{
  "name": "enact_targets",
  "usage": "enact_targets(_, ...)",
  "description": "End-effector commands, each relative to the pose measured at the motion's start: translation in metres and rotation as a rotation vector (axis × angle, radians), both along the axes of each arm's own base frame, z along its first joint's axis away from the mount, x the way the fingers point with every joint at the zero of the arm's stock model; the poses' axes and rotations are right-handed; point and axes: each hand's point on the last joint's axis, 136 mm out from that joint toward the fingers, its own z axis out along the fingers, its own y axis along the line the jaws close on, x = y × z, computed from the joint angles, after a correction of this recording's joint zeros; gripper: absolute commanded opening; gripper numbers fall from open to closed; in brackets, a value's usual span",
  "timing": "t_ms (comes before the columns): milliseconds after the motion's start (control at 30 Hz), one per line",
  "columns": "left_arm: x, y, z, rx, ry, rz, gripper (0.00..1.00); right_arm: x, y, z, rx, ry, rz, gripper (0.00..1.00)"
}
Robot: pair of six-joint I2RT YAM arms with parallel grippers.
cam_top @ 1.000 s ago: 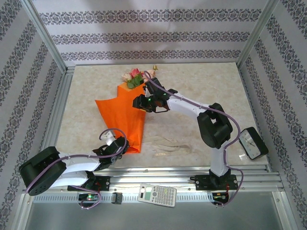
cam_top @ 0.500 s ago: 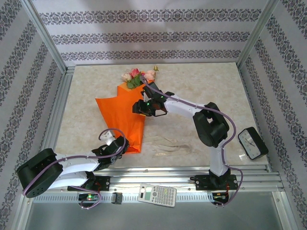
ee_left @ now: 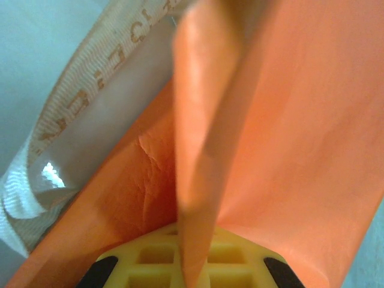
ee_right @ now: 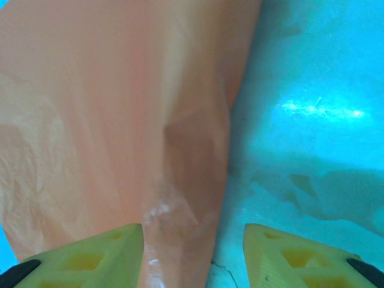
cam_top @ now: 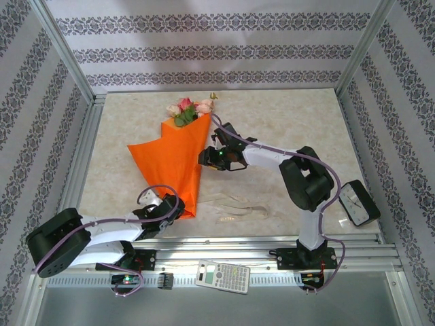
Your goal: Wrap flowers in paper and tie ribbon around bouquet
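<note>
Nearest to the arms, the left gripper (cam_top: 170,209) still holds the narrow end of the bouquet (cam_top: 178,170). In its wrist camera the yellow fingers (ee_left: 144,261) are pressed together on a fold of the orange paper (ee_left: 288,150). Just beside this end the ribbon (cam_top: 238,206) lies loose on the table (cam_top: 299,115), where it was a second ago. Farther in, the right gripper (cam_top: 208,159) has come back toward the arms along the paper's right edge. Its jaws are spread, one finger over the paper and one over bare table. The whole bouquet has shifted a little to the left. The stems are hidden inside the wrapping, and the left wrist picture is blurred. The long axis runs from the near tip toward the far wall, with the flowers (cam_top: 185,109) at the wide far end.
</note>
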Motion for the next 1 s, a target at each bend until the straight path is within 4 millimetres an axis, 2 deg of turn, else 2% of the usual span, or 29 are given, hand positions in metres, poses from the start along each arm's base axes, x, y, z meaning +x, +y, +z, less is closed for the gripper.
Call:
enact_targets(0,-0.043,0.039,-0.045,0.147,0.234,0.066,0.0,0.007,0.009,0.0,0.124,0.022,0.018,0.44)
enact_targets(167,-0.05,0.043,-0.054,0.151,0.27,0.078,0.0,0.013,0.018,-0.005,0.226,0.044,0.036,0.47)
enact_targets(400,-0.05,0.045,-0.053,0.16,0.258,0.075,0.0,0.022,0.028,-0.022,0.247,0.08,0.03,0.5)
enact_targets(733,-0.05,0.043,-0.054,0.164,0.263,0.048,0.0,0.008,0.057,-0.032,0.293,0.13,0.074,0.49)
enact_targets(967,-0.049,0.042,-0.051,0.176,0.256,0.028,0.0,0.006,0.063,-0.041,0.27,0.149,0.069,0.44)
